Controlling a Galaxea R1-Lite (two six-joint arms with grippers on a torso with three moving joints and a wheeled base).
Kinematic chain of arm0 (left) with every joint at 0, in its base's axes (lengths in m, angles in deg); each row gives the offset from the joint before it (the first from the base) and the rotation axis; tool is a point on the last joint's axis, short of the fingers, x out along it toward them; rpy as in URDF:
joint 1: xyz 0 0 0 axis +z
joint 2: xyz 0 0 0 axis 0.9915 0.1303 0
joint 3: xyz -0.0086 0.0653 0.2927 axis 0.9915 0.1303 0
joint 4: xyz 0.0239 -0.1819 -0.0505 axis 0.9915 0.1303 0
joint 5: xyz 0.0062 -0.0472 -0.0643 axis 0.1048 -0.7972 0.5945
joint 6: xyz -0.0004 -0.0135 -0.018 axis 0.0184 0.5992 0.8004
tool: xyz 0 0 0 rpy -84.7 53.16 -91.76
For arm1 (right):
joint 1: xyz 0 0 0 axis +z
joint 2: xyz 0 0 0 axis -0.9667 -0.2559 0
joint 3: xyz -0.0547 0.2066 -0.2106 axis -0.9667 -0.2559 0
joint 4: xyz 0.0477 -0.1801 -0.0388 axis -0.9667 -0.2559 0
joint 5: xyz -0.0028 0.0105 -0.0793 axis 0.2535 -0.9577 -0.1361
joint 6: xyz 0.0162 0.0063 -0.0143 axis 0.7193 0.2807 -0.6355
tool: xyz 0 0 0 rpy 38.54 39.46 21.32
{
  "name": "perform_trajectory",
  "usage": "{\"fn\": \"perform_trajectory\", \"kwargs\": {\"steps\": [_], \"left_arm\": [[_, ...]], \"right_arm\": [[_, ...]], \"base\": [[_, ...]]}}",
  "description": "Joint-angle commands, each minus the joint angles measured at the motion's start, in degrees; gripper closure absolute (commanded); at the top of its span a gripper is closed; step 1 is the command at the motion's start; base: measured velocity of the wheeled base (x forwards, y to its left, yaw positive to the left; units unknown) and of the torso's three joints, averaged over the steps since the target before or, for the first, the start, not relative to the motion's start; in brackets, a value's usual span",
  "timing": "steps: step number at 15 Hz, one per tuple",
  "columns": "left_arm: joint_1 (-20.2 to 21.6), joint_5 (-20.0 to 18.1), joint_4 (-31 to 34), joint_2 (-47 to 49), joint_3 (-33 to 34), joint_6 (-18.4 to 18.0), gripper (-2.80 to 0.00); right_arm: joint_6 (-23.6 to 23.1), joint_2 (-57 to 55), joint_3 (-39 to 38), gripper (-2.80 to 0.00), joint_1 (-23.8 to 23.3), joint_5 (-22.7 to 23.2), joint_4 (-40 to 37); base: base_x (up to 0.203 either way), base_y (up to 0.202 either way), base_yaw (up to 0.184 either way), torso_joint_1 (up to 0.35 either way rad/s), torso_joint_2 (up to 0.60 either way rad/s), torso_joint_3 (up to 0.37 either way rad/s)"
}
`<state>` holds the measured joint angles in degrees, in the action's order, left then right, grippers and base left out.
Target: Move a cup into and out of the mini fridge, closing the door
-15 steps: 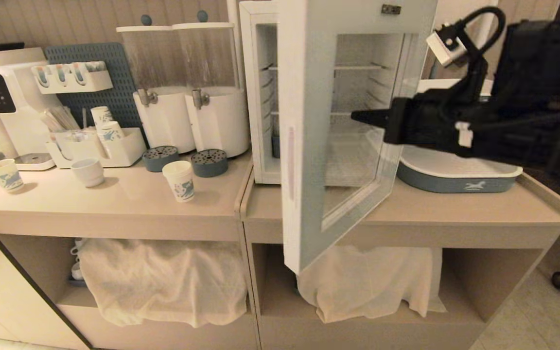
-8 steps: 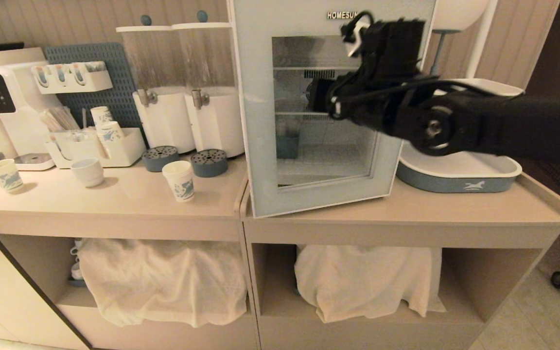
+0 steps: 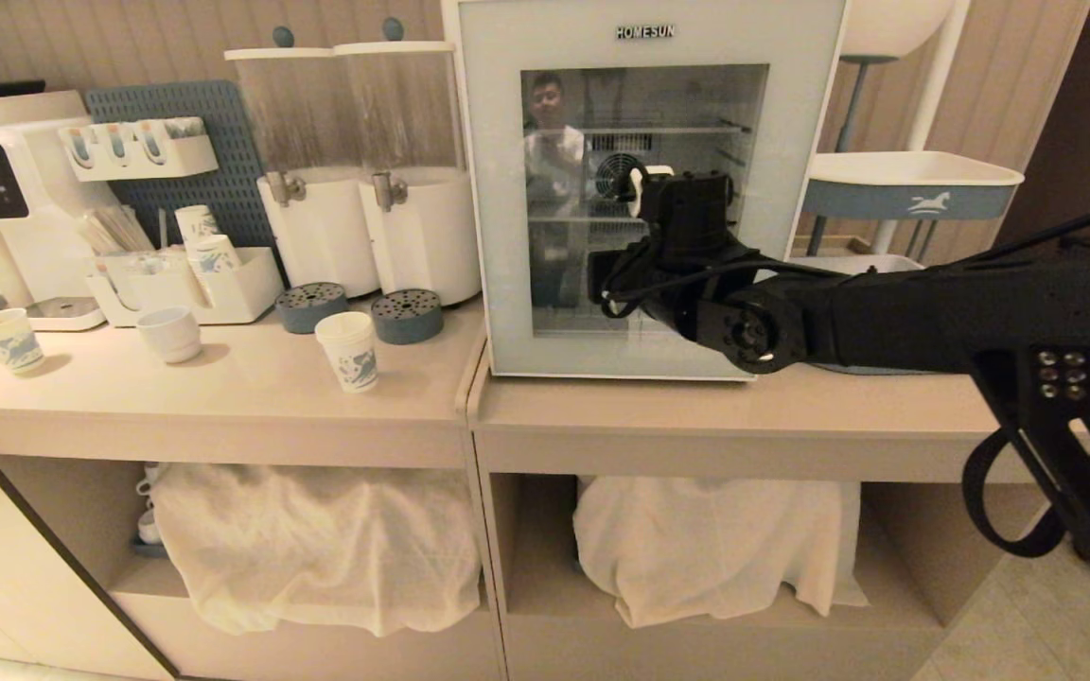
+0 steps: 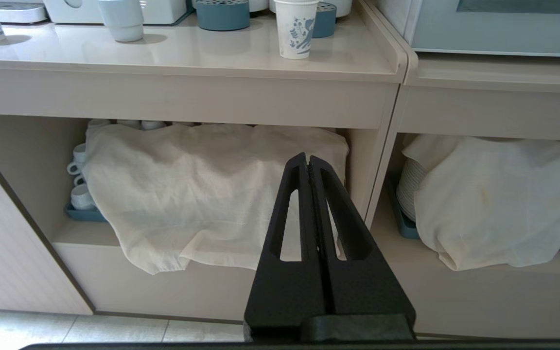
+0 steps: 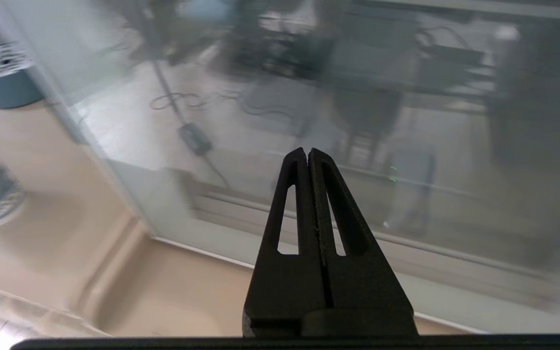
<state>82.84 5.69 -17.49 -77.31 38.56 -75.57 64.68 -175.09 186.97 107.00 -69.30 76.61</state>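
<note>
The mini fridge (image 3: pixel 791 113) stands on the right counter with its glass door (image 3: pixel 493 208) flat against the front. My right gripper (image 3: pixel 605 276) is shut and empty, its tips (image 5: pixel 307 153) close to the lower part of the door (image 5: pixel 163 204). The cup (image 3: pixel 348 352), tall with layered rims and blue print, stands on the left counter apart from both grippers; it also shows in the left wrist view (image 4: pixel 295 29). My left gripper (image 4: pixel 307 158) is shut and empty, parked low in front of the cloth-covered shelf.
Two white dispensers (image 3: pixel 365 161) and blue drip trays (image 3: pixel 408 317) stand left of the fridge. A mug (image 3: pixel 169 333), a shorter paper cup (image 3: pixel 8 340) and an organiser (image 3: pixel 223 284) sit further left. A tray rack (image 3: pixel 905 180) stands right. A person is reflected in the glass (image 3: pixel 550 123).
The door has swung from wide open to fully closed. My right arm swept left with it and now reaches across the front of the glass.
</note>
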Motion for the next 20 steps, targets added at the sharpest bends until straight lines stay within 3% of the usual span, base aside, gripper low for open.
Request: {"fn": "perform_trajectory", "kwargs": {"steps": [1,4,7,12,17,20], "left_arm": [[0.02,0.02,-0.02,0.09,1.05,0.05,0.00],[0.02,0.02,-0.06,0.09,1.05,0.05,0.00],[0.02,0.02,-0.03,0.03,1.05,0.05,0.00],[0.02,0.02,-0.02,0.00,1.05,0.05,0.00],[0.02,0.02,-0.02,0.00,1.05,0.05,0.00],[0.02,0.02,-0.01,0.09,1.05,0.05,0.00]], "right_arm": [[0.82,8.16,-6.13,0.00,-0.36,0.06,-0.07],[2.59,22.79,-18.53,0.00,-1.75,1.64,-0.35],[4.89,42.72,-28.68,0.00,-7.09,4.08,-3.57],[15.90,73.24,-33.04,0.00,-13.93,2.95,-26.32],[25.61,97.41,-37.21,0.00,-25.34,6.55,-46.93],[28.33,110.82,-41.35,0.00,-41.95,17.86,-58.25]], "base": [[0.000,0.000,0.000,0.000,0.00,0.000],[0.000,0.000,0.000,0.000,0.00,0.000],[0.000,0.000,0.000,0.000,0.00,0.000],[0.000,0.000,0.000,0.000,0.00,0.000],[0.000,0.000,0.000,0.000,0.00,0.000],[0.000,0.000,0.000,0.000,0.00,0.000]]}}
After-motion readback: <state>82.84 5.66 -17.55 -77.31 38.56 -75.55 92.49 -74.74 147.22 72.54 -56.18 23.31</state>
